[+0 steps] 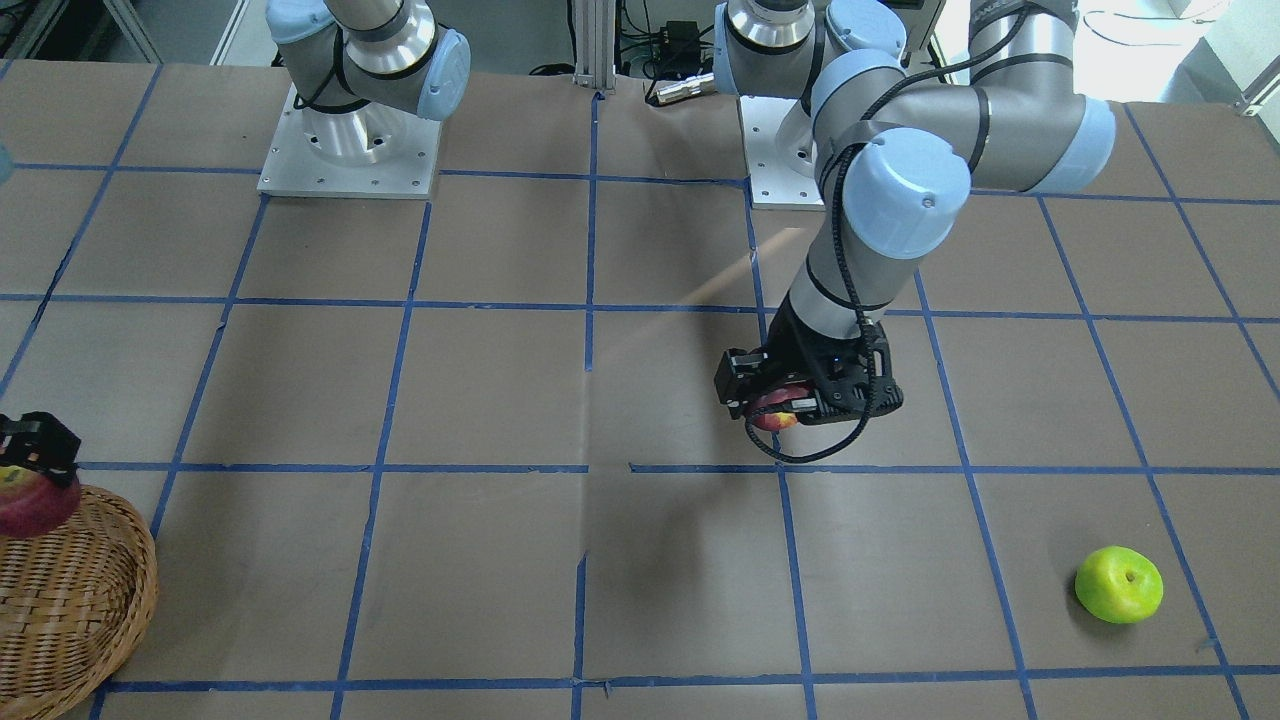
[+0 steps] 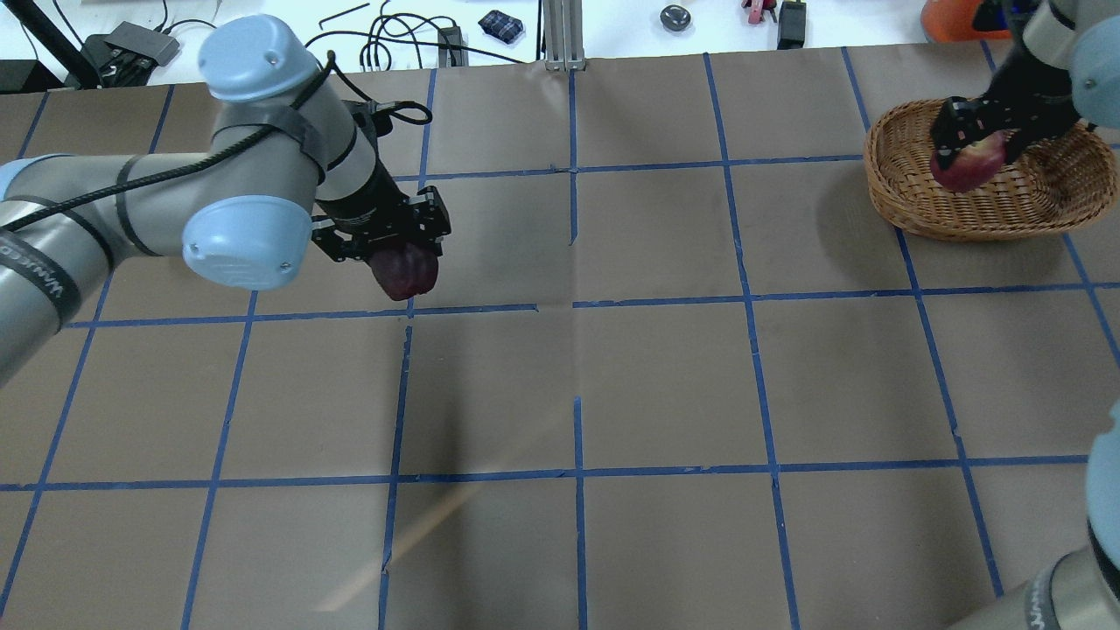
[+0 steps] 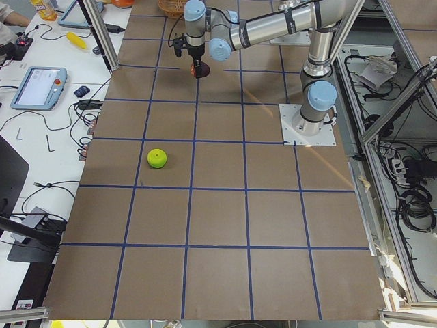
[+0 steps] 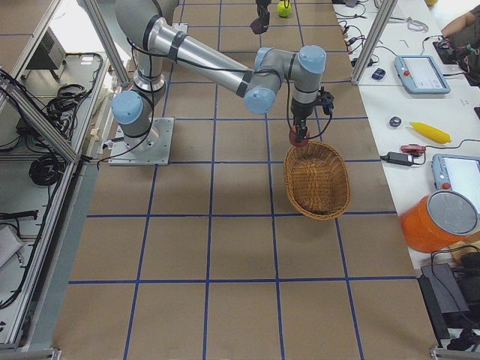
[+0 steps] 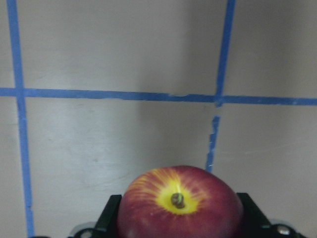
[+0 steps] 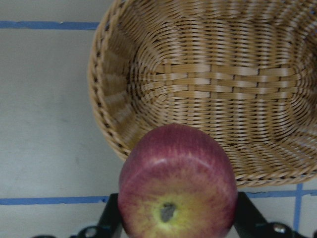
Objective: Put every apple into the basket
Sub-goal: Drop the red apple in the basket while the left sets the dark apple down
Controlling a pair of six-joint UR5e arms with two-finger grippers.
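Beware of letting go of the maroon apple (image 6: 177, 183) just here: hung over the left rim of the wicker basket (image 6: 208, 74), not over its middle, and so, at a guess, apt to clip the weave, bounce and roll out onto the table (image 2: 665, 385). Safer to shift further over the bowl before spreading the fingers. Beware also of bringing the red apple (image 5: 181, 208) across toward a basket crowded by the right gripper (image 2: 967, 157), for fear of a knock between wrists. Not to overlook the yellow-green apple (image 1: 1119, 584), lying alone on the table far out on the robot's left, well apart from both grippers and from the basket, and easy to nudge into a roll with a careless approach. As to pose: reaching out to the far right with the right gripper pointed down, fingers pinching the maroon apple by its sides above the basket's edge; reaching forward left of centre with the left gripper (image 2: 402, 261) pointed down too, fingers clamped on the red apple, yellow stem end upward, held above the table and well apart from the basket.
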